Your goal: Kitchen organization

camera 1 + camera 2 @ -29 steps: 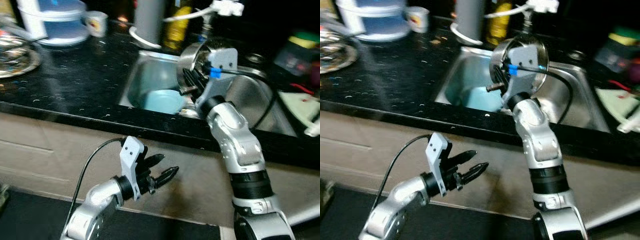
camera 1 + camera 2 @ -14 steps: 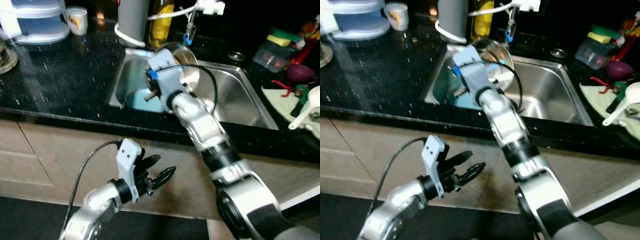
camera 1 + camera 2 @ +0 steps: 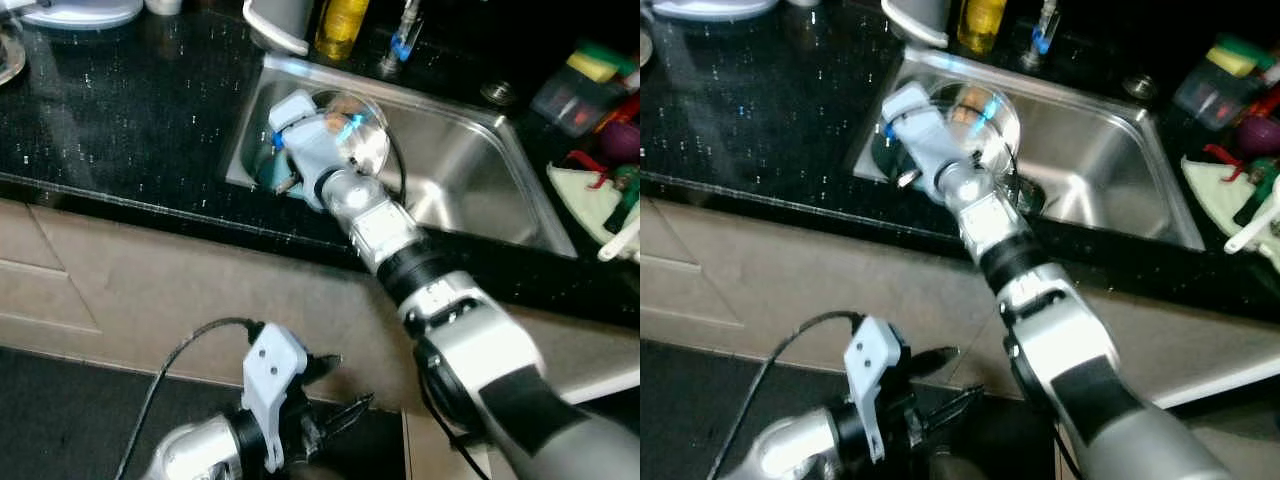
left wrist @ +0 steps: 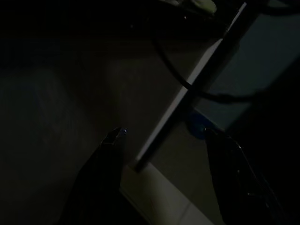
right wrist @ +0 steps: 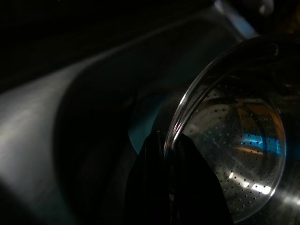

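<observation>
My right gripper (image 5: 166, 146) is shut on the rim of a perforated steel colander (image 3: 360, 146), held tilted over the left part of the steel sink (image 3: 470, 185). In the right wrist view the colander (image 5: 234, 154) sits just beyond my black fingers (image 5: 152, 183), with a light-blue dish (image 5: 139, 127) below it on the sink floor. My left gripper (image 3: 346, 386) hangs low in front of the cabinet, open and holding nothing; the left wrist view is dark, with its fingertips (image 4: 118, 133) spread apart.
A black speckled counter (image 3: 120, 100) surrounds the sink. A yellow bottle (image 3: 340, 20) and the tap (image 3: 405, 35) stand behind the basin. Containers, a sponge and utensils (image 3: 600, 90) crowd the right side. Beige cabinet fronts (image 3: 120, 290) run below the counter edge.
The camera has tilted down and shifted. My right arm has carried the colander lower and leftward into the sink. The left gripper now sits lower in the picture, still open.
</observation>
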Controlling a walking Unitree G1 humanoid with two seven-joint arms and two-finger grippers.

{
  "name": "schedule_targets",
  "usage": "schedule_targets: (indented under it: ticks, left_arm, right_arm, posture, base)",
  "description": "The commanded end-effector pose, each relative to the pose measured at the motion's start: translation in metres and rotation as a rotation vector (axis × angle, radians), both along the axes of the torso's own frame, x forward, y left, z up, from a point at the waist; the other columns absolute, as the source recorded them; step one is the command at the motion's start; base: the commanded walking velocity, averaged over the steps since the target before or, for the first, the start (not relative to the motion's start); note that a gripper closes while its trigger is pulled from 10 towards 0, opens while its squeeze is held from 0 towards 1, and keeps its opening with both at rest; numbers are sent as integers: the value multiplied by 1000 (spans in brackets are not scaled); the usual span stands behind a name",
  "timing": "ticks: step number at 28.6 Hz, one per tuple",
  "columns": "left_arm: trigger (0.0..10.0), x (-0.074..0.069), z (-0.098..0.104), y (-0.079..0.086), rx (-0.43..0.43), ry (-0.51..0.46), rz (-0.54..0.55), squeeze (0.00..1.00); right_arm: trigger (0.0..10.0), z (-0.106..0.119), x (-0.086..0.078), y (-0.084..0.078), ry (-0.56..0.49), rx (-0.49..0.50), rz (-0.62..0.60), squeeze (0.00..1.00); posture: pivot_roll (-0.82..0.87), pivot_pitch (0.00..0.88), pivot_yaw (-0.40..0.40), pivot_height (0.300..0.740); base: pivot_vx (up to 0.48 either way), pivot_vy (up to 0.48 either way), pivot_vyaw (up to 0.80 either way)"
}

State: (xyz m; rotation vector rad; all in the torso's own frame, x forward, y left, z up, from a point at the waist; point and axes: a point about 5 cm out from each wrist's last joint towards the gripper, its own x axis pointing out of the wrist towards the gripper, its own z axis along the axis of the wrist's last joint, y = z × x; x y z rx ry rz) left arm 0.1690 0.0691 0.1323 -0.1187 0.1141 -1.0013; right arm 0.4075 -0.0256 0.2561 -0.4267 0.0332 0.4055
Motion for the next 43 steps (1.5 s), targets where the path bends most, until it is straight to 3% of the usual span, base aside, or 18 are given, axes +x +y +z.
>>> schedule_targets:
  ticks: [1,6,7,8,9,10,16,18,19,20,21,23,24,26,31,35,38,43]
  left_arm:
    - [10000,-7,-2,-3,1,26,-12,0]
    - [10000,-12,0,-2,-2,47,-5,0]
    - [10000,-13,0,-2,0,49,-3,0]
    - [10000,-13,1,-1,1,50,-2,0]
    - [10000,-13,1,-1,2,50,-1,0]
    - [10000,-13,1,-1,5,51,-1,0]
    - [10000,-11,1,-1,10,52,-1,0]
    - [10000,-8,1,0,14,46,-1,0]
    - [10000,-8,1,0,14,46,-1,0]
    - [10000,-6,1,0,18,41,1,0]
    - [10000,-3,1,1,18,37,7,0]
    - [10000,-3,1,1,18,37,7,0]
    - [10000,3,-1,4,17,32,25,0]
    - [10000,7,-1,6,15,30,40,0]
    - [10000,33,-5,15,36,26,143,0]
    - [10000,44,-8,18,60,18,182,0]
    - [10000,54,-11,20,84,2,198,0]
    - [10000,65,-13,22,95,-25,230,0]
  right_arm:
    - [10000,-10,3,-10,51,16,-43,0]
    - [10000,-4,8,-20,41,49,-86,39]
    - [10000,-3,9,-23,46,60,-99,412]
    - [10000,-2,10,-25,46,66,-107,667]
    - [10000,-2,11,-26,45,69,-111,667]
    - [10000,-1,12,-28,43,78,-123,1000]
    - [10000,11,14,-33,27,210,-118,1000]
    - [10000,24,14,-35,-2,368,-80,1000]
    - [10000,24,14,-35,-2,368,-80,1000]
    - [10000,35,14,-39,-51,489,-45,1000]
    - [10000,43,12,-47,-92,623,-18,0]
    - [10000,43,12,-47,-92,623,-18,0]
    - [10000,48,7,-60,-143,803,49,0]
    - [10000,46,3,-66,-156,868,101,0]
    - [10000,29,-38,-74,-207,1034,370,0]
    - [10000,22,-63,-73,-223,1061,480,0]
    - [10000,6,-100,-67,-177,1080,646,0]
    - [10000,-21,-123,-73,-86,1095,658,0]
  posture:
    - [212,216,-290,740]
    - [213,235,-289,740]
    - [214,236,-286,740]
    - [215,236,-284,740]
    - [215,235,-283,740]
    - [215,231,-280,740]
    - [212,216,-273,740]
    - [213,195,-264,740]
    - [213,195,-264,740]
    - [212,185,-260,740]
    - [211,179,-256,740]
    - [211,179,-256,740]
    - [202,149,-242,740]
    - [201,145,-240,740]
    - [190,102,-213,740]
    - [183,80,-201,740]
    - [175,57,-189,740]
    - [167,36,-181,740]
  base:
    - [0,0,0]
    - [0,0,0]
    - [0,0,0]
    - [0,0,0]
    - [0,0,0]
    - [0,0,0]
    - [0,0,0]
    - [0,0,0]
    - [0,0,0]
    - [0,0,0]
    - [0,0,0]
    - [0,0,0]
    - [0,0,0]
    - [0,0,0]
    - [0,0,0]
    - [0,0,0]
    - [0,0,0]
    - [0,0,0]
